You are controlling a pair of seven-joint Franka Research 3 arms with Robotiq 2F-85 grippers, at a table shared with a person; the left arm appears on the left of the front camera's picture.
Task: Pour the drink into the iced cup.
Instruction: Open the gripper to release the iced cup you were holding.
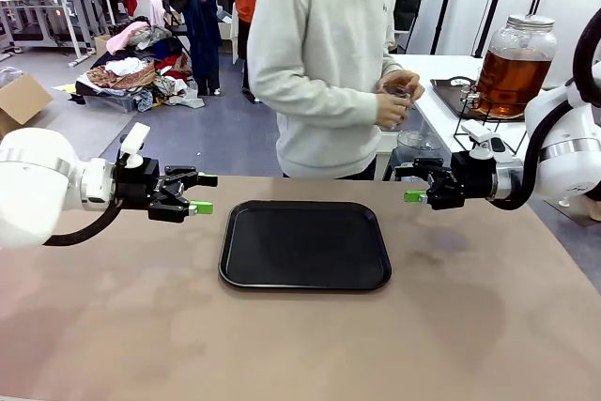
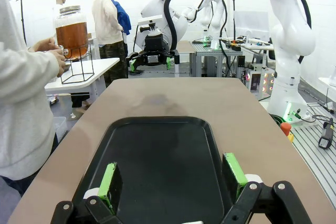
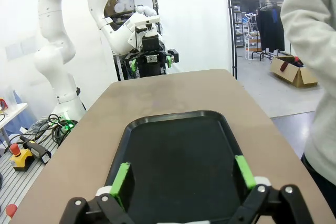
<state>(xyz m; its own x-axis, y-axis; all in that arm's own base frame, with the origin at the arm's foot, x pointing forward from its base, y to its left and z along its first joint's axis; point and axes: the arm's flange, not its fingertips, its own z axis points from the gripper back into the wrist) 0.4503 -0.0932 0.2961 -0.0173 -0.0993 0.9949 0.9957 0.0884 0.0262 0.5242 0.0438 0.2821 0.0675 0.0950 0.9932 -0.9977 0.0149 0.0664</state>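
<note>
The drink is amber liquid in a big clear dispenser jar with a silvery lid, on a wire stand on a side table at the far right. In the left wrist view the drink is at the upper left. A person in a pale sweater holds a clear cup in both hands beside the jar; I cannot make out ice in it. My left gripper hovers open left of a black tray. My right gripper hovers open at its right. Both grippers are empty just outside the tray's ends.
The black tray lies bare in the middle of the brown table. The person's sleeve and body stand at the far edge. A white side table carries the jar's stand.
</note>
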